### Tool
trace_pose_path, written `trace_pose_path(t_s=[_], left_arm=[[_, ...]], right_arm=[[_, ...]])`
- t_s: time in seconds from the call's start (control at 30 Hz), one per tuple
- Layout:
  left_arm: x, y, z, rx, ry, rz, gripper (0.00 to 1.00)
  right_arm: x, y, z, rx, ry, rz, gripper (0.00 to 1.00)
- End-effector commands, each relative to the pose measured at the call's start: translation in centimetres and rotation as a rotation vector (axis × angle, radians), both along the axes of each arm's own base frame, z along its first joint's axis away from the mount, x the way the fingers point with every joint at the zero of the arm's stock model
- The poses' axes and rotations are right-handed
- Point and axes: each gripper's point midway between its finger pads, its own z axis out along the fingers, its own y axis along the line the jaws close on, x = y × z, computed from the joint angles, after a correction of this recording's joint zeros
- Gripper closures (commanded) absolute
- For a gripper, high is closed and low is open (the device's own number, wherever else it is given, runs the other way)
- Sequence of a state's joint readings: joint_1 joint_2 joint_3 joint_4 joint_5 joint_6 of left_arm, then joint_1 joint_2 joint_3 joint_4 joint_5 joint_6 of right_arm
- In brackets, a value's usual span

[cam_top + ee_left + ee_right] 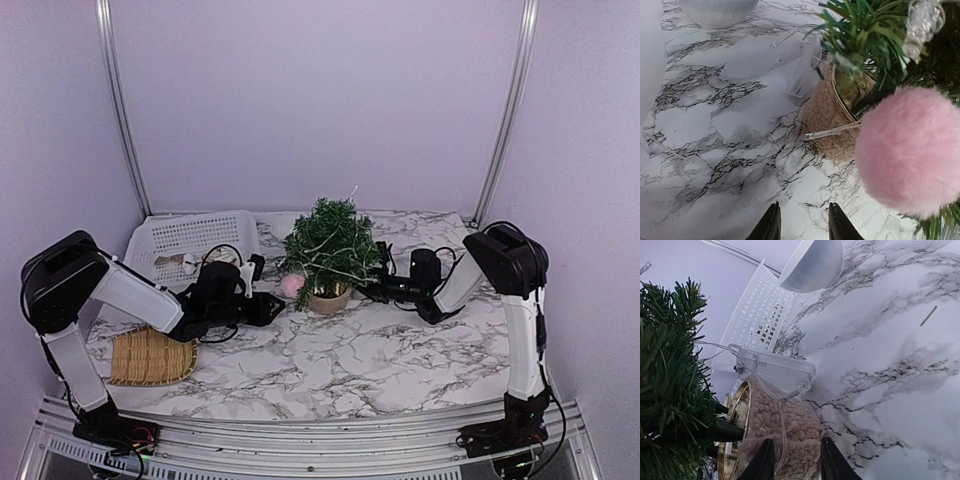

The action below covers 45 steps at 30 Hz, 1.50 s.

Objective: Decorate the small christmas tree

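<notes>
The small christmas tree (330, 245) stands upright on the worktop (400, 350), flanked — left tool (804, 207) parted, empty, short of its pot (827, 120); right tool (796, 442) parted beside the pot.

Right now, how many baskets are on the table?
2: a white plastic basket at the back left, and a flat woven basket near the front left, partly under the left arm. More could be hidden.
</notes>
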<state>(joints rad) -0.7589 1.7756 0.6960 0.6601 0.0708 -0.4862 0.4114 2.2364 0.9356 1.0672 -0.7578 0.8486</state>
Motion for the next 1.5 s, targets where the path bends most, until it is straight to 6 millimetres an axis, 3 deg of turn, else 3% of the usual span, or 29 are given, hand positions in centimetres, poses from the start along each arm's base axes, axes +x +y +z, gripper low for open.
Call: trace_pose_path(t_s=[0.0, 0.23, 0.47, 0.57, 0.7, 0.83, 1.0, 1.3, 1.47], left_arm=[[0.9, -0.5, 0.8, -0.02, -0.031, -0.008, 0.67], [1.2, 1.8, 2.4, -0.036, -0.054, 0.052, 0.67], [1.2, 4.6, 6.7, -0.072, -0.119, 0.11, 0.66], [2.4, 7.5, 9.1, -0.056, -0.131, 0.188, 0.64], [5.4, 12.1, 10.5, 0.038, -0.11, 0.316, 0.62], [8.3, 16.5, 9.0, 0.152, 0.002, 0.415, 0.59], [11.4, 19.1, 7.0, 0.192, 0.113, 0.438, 0.56], [15.5, 22.2, 5.5, 0.271, 0.227, 0.461, 0.51], [16.9, 21.1, 6.1, 0.244, 0.223, 0.395, 0.51]], right_arm=[[-1.6, 0.6, 2.2, 0.045, -0.039, 0.018, 0.7], [-3.6, 0.2, 1.7, 0.052, -0.02, 0.006, 0.71], [-4.9, -0.4, 2.2, 0.068, -0.019, -0.021, 0.71], [-5.1, -1.0, 2.7, 0.05, -0.034, -0.052, 0.71], [-4.9, -2.3, 3.2, -0.029, -0.064, -0.118, 0.7], [-4.3, -4.0, 4.3, -0.102, -0.103, -0.189, 0.69], [-4.2, -6.3, 5.0, -0.207, -0.13, -0.253, 0.69], [-4.3, -10.3, 8.3, -0.275, -0.215, -0.321, 0.68], [-3.9, -11.4, 11.5, -0.322, -0.294, -0.352, 0.67]])
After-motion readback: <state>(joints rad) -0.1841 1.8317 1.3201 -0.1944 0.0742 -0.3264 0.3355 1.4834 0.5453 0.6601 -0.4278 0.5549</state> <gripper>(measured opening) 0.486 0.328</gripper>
